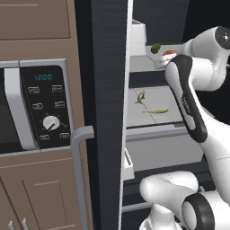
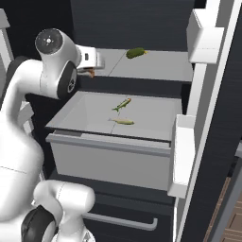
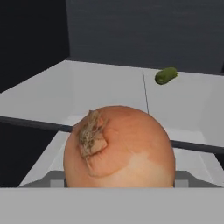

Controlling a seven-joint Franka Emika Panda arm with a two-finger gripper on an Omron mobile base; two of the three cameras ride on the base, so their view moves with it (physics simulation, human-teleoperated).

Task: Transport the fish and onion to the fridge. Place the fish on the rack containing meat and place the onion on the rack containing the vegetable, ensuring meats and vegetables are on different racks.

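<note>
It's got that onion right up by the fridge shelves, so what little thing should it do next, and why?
Probably carry the onion a little farther in over the upper shelf and set it down near the green vegetable. The fish already lies on the shelf below, so the upper shelf looks like the vegetable one.

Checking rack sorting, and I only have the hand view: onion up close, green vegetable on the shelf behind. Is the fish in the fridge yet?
Observer: Yes. The fish lies on the lower rack, one level under the upper shelf holding the green vegetable.
Operator: Anything with it?
Observer: A slim greenish item lies just behind it, not touching.
Operator: Where's the onion against that shelf?
Observer: The onion is by the upper shelf's front edge, near the middle, well apart from the green vegetable.
</note>
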